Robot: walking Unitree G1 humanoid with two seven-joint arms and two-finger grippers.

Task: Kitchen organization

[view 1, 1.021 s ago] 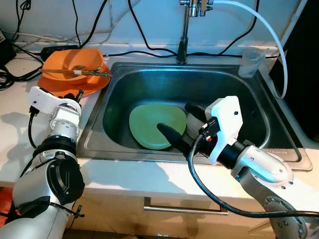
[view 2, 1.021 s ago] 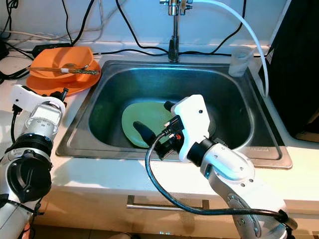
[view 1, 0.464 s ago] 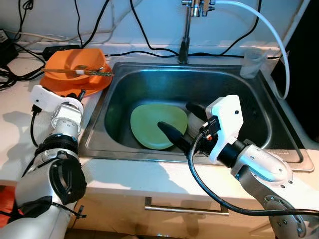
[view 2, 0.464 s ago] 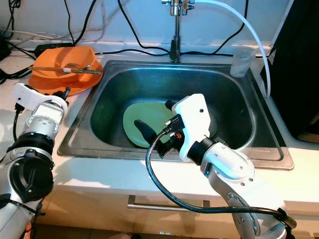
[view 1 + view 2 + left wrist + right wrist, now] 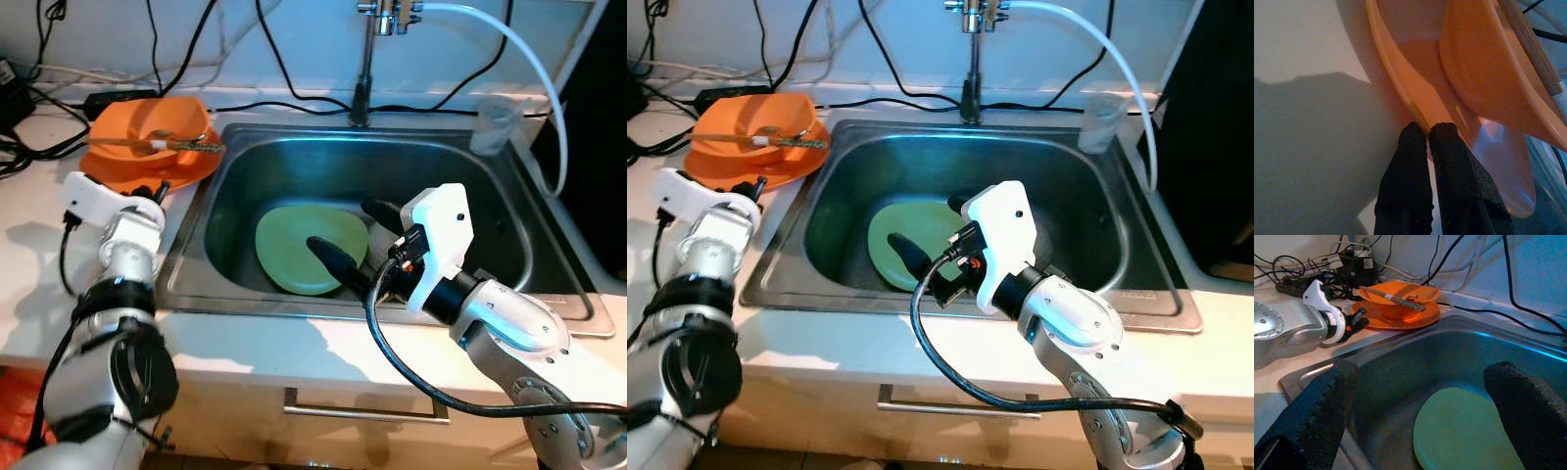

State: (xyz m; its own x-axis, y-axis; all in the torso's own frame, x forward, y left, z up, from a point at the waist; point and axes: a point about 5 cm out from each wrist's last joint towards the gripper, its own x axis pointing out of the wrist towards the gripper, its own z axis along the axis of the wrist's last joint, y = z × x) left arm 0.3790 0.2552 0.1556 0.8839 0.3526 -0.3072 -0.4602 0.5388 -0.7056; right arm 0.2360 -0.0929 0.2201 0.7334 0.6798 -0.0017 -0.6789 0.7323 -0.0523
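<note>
Steel sink (image 5: 509, 230), green plate (image 5: 294, 245) flat on its floor toward the left wall. Right gripper (image 5: 355, 245) over the basin just inside the near rim, fingers spread wide, holding nothing, plate below them. Left gripper (image 5: 1427, 138) on the white worktop (image 5: 29, 245) left of the sink, fingers pinched together on the near rim of the orange plate (image 5: 186, 168). Orange bowl (image 5: 147, 122) stacked on it, a stick-like utensil (image 5: 162, 143) across the bowl. Plastic cup (image 5: 493, 124) at the sink's back right corner.
</note>
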